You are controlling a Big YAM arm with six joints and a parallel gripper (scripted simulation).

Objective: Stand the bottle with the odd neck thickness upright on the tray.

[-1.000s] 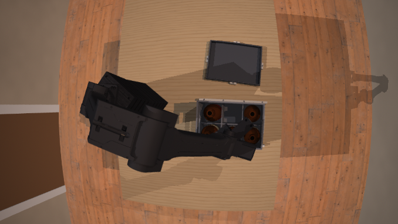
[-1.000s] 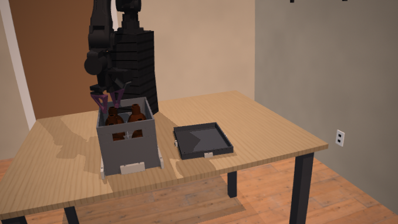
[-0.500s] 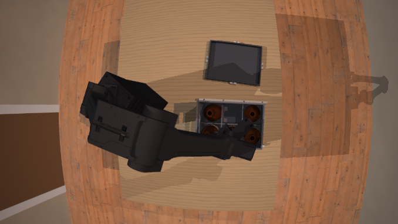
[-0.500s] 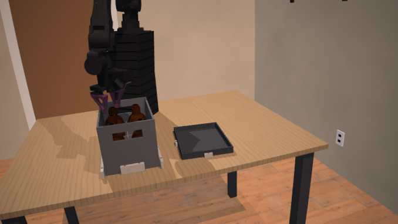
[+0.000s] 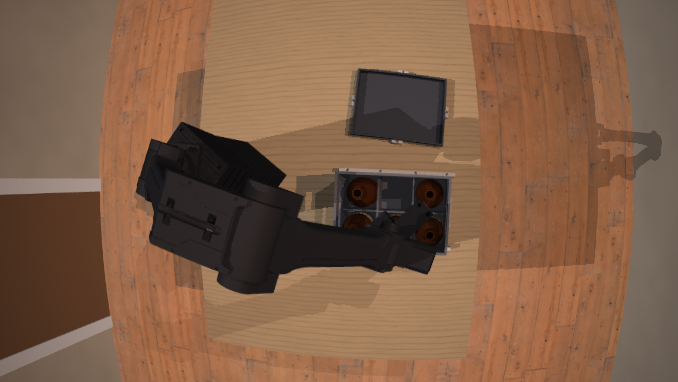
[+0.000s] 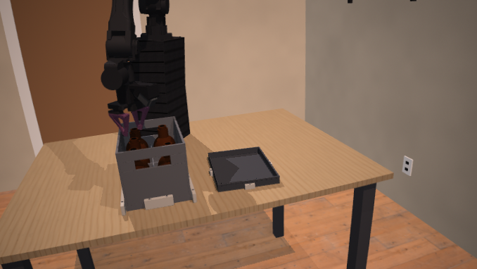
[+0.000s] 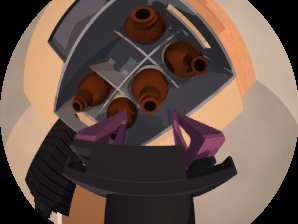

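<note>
The black pincer with purple fingers [image 6: 133, 131] stands spread; the upright, round-shouldered brown glass bottle [image 5: 396, 218] [image 6: 136, 132] [image 7: 150, 86] in the middle lies just below its gap.

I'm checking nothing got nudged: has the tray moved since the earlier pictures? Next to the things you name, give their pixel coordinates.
No: the tray [image 5: 357, 102] [image 6: 247, 185] [image 7: 62, 47] keeps the same gap to the crate [image 5: 395, 173] [image 6: 155, 183] [image 7: 67, 72].
</note>
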